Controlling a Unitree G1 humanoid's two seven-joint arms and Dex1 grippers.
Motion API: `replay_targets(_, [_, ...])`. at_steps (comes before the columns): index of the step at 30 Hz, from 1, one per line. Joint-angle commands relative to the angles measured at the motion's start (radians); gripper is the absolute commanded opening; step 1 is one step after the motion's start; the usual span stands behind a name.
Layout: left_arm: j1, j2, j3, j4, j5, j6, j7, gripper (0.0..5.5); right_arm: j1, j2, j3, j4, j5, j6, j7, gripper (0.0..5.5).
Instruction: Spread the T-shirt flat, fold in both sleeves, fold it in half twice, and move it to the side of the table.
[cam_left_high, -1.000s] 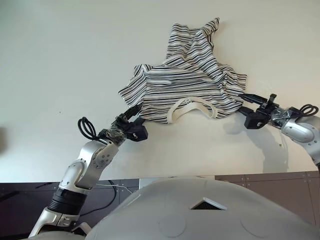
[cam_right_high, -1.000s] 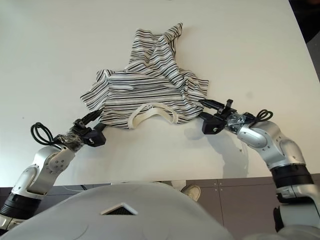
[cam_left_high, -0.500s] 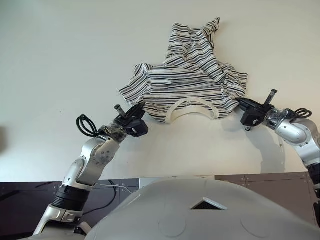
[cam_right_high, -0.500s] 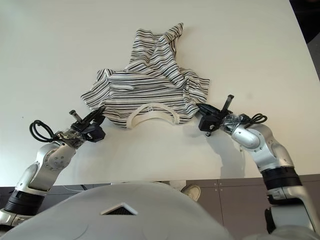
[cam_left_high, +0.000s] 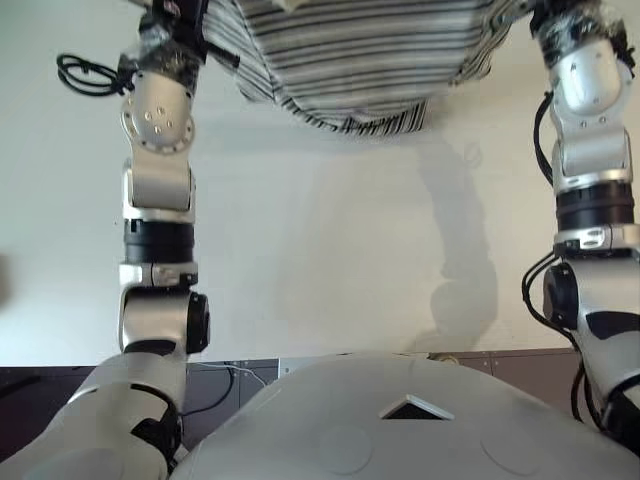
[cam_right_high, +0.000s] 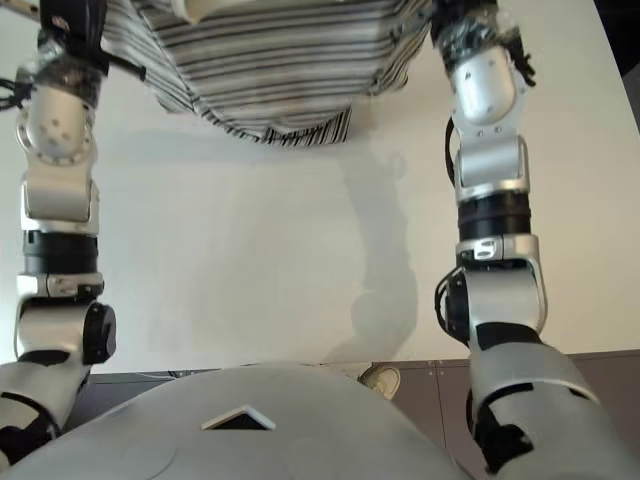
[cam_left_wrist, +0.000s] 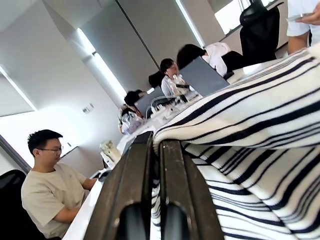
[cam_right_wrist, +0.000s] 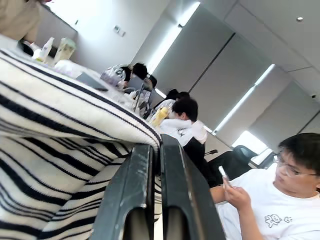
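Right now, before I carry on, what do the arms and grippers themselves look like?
Both arms, left arm and right arm, are silver-grey rounded shells with black bands at the joints. A black looped cable sits by the left wrist; another black cable runs along the right forearm. The left gripper and right gripper each have two long, dark, flat fingers.

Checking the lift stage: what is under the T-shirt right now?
Under the hanging T-shirt shows the white table with shadows. The table behind the cloth is hidden from view. The left gripper and right gripper pinch its edge.
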Motion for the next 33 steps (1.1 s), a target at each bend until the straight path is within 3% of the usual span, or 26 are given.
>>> replay_targets(1, [-0.355, 0.004, -0.014, 0.293, 0.040, -0.123, 0.070, 0.13, -0.336, 0.043, 0.020, 0.241, -0.089, -0.119, -0.159, 0.10])
replay_targets(8, [-0.602, 0.034, 0.000, 0.559, 0.057, -0.296, 0.192, 0.13, -0.546, 0.068, 0.028, 0.456, -0.166, -0.225, -0.399, 0.10])
replay_targets(14, [-0.681, 0.047, 0.006, 0.650, 0.053, -0.368, 0.241, 0.13, -0.618, 0.059, 0.013, 0.517, -0.171, -0.251, -0.533, 0.10])
replay_targets(19, [-0.730, 0.049, -0.012, 0.730, 0.071, -0.398, 0.258, 0.13, -0.636, 0.067, 0.013, 0.554, -0.165, -0.265, -0.541, 0.10])
replay_targets(24, [-0.618, 0.044, -0.005, 0.698, 0.042, -0.411, 0.223, 0.13, -0.529, 0.094, 0.003, 0.538, -0.110, -0.279, -0.416, 0.10])
replay_targets(28, [-0.351, 0.040, 0.043, 0.391, -0.097, -0.375, 0.094, 0.13, -0.324, 0.097, -0.036, 0.299, 0.050, -0.247, -0.168, 0.10])
replay_targets(31, [0.018, 0.065, 0.089, -0.165, -0.245, -0.151, -0.004, 0.13, 0.036, 0.006, -0.076, -0.361, 0.327, 0.099, 0.041, 0.10])
replay_targets(33, [0.248, 0.105, 0.129, -0.534, -0.382, 0.050, -0.039, 0.13, 0.210, -0.095, -0.168, -0.732, 0.566, 0.371, 0.072, 0.10])
